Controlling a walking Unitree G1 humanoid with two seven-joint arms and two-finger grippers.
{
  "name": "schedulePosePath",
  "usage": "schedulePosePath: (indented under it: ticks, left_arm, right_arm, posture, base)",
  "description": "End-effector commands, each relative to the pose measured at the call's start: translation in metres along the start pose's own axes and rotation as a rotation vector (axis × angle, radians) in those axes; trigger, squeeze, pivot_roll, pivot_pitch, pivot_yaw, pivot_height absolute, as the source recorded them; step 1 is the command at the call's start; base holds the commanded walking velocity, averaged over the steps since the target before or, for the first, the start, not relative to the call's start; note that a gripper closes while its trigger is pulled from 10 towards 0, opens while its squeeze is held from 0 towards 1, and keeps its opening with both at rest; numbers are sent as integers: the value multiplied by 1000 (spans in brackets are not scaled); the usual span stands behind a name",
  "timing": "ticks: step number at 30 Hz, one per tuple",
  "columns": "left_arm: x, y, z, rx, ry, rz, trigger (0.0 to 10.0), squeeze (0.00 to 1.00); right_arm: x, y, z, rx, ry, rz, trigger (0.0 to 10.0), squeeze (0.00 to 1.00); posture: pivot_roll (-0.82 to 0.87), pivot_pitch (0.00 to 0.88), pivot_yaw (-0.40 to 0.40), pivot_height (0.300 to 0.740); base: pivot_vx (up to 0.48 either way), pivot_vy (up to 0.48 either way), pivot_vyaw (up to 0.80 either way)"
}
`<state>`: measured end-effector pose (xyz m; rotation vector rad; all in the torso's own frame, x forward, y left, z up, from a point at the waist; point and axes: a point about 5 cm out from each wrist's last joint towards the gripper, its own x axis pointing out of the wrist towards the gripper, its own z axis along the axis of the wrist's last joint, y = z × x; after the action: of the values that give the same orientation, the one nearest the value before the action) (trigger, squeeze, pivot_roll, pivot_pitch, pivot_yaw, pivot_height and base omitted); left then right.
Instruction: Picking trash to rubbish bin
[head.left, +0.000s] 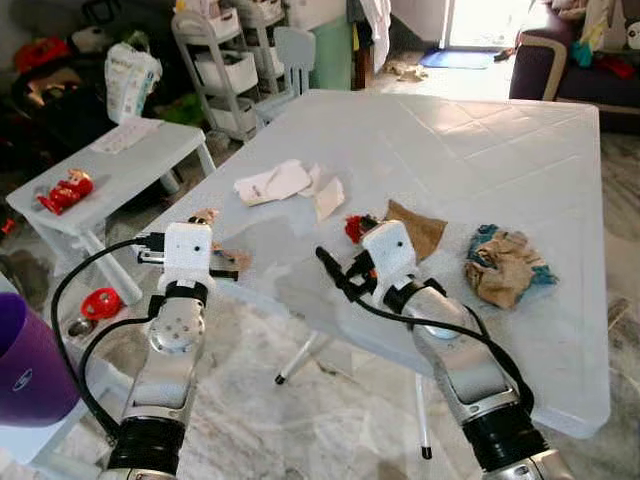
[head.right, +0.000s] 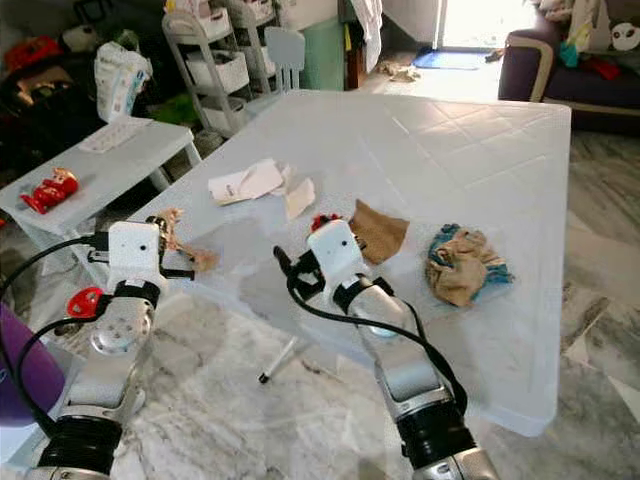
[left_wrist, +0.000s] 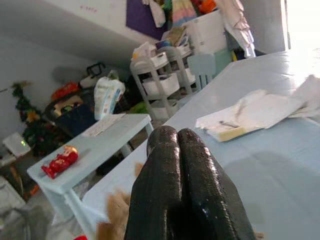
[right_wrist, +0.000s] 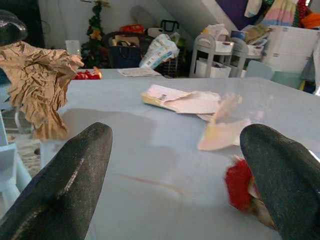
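A crumpled brown paper scrap (right_wrist: 37, 82) is held pinched in the closed left gripper (head.left: 228, 268) at the white table's (head.left: 480, 160) near-left edge. The right gripper (head.left: 335, 272), its fingers spread wide, is poised just left of the red wrapper (head.left: 358, 228), making it the nearer arm for that piece.

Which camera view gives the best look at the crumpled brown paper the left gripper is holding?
The right wrist view: there the crumpled brown paper hangs sharp and unobstructed above the table edge. In the eye views it is small, half hidden behind the left gripper at the white table corner. The left wrist view shows blurred brown scraps beside the shut fingers.
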<state>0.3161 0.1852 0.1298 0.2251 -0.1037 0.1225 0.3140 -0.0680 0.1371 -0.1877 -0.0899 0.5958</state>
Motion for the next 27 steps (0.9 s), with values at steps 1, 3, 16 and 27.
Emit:
schedulePosePath:
  ticks: [1, 3, 16, 27]
  left_arm:
    - [3, 7, 1, -1, 5, 15, 0, 0]
    - [4, 8, 1, 1, 4, 16, 0, 0]
    - [6, 5, 2, 4, 6, 2, 0, 0]
    - [7, 3, 2, 1, 8, -9, 0, 0]
  right_arm:
    - [0, 2, 2, -6, -9, 6, 10000, 0]
    - [0, 1, 1, -6, -6, 5, 10000, 0]
    - [1, -4, 2, -17, -11, -35, 10000, 0]
    - [1, -20, 4, -79, 1, -173, 10000, 0]
  posture:
    - [-108, 0, 112, 740]
    - [-110, 0, 113, 740]
    - [-109, 0, 119, 740]
    - [-109, 0, 122, 740]
  base:
    - [0, 472, 0]
    - [0, 472, 0]
    - [0, 92, 0]
    - [0, 0, 0]
